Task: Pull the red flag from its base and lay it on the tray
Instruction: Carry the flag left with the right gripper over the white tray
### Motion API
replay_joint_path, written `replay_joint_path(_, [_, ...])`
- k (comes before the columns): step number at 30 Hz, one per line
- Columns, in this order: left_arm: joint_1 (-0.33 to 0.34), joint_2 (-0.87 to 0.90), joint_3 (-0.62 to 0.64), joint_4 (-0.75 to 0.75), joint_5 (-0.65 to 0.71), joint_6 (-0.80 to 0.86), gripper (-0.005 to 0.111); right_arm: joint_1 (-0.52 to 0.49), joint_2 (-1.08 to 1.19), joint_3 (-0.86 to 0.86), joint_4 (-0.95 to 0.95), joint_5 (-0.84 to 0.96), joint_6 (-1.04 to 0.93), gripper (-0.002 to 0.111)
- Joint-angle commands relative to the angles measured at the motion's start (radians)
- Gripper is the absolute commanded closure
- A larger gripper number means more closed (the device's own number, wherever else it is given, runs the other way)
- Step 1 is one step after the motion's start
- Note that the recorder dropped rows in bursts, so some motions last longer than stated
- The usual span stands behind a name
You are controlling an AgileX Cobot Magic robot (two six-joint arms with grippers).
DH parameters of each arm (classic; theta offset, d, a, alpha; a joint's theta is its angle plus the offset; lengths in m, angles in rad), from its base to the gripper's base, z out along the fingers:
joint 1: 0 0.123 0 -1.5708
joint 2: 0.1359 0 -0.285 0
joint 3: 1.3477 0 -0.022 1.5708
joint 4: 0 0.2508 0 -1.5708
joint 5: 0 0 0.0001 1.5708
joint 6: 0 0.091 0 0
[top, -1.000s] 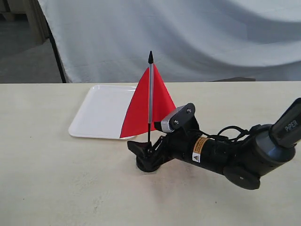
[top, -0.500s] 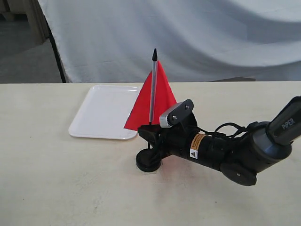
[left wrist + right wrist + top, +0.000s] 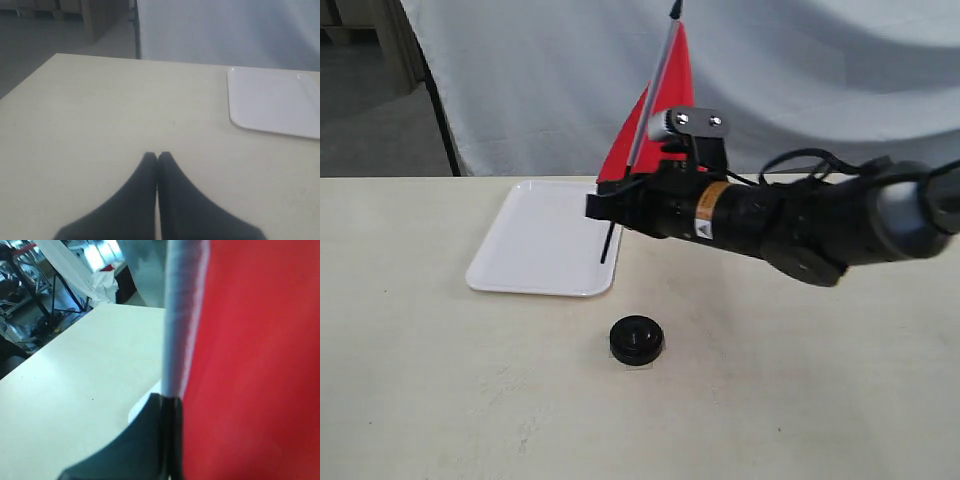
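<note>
My right gripper (image 3: 605, 205) is shut on the black stick of the red flag (image 3: 665, 95) and holds it in the air, tilted, over the near right corner of the white tray (image 3: 535, 240). The stick's lower end hangs free above the tray's rim. In the right wrist view the red flag (image 3: 250, 355) and its whitish sleeve fill most of the frame above the right gripper (image 3: 170, 405). The round black base (image 3: 636, 340) sits alone on the table, in front of the tray. My left gripper (image 3: 157, 157) is shut and empty, well above bare table, with the tray (image 3: 275, 100) ahead of it.
A white cloth backdrop (image 3: 770, 70) hangs behind the cream table (image 3: 440, 400). The right arm (image 3: 800, 225) stretches across the table's right half above the surface. A dark pole stands at the back left.
The right gripper lifted the flag out of the base and carried it up and back toward the tray. The base stayed on the table.
</note>
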Motion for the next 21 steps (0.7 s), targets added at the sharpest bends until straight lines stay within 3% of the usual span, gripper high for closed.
replay_joint_path(1, [0.002,-0.001,0.002,0.0,-0.002,0.001,0.107,0.1,0.069,-0.193,-0.048,0.28,0.135,0.109])
replay_joint_path(12, [0.002,-0.001,0.002,0.0,-0.002,0.001,0.107,0.15,0.319,-0.561,-0.001,0.65,0.223,0.109])
replay_joint_path(21, [0.002,-0.001,0.002,0.0,-0.002,0.001,0.107,0.152,0.474,-0.754,0.052,0.809,0.099,0.109])
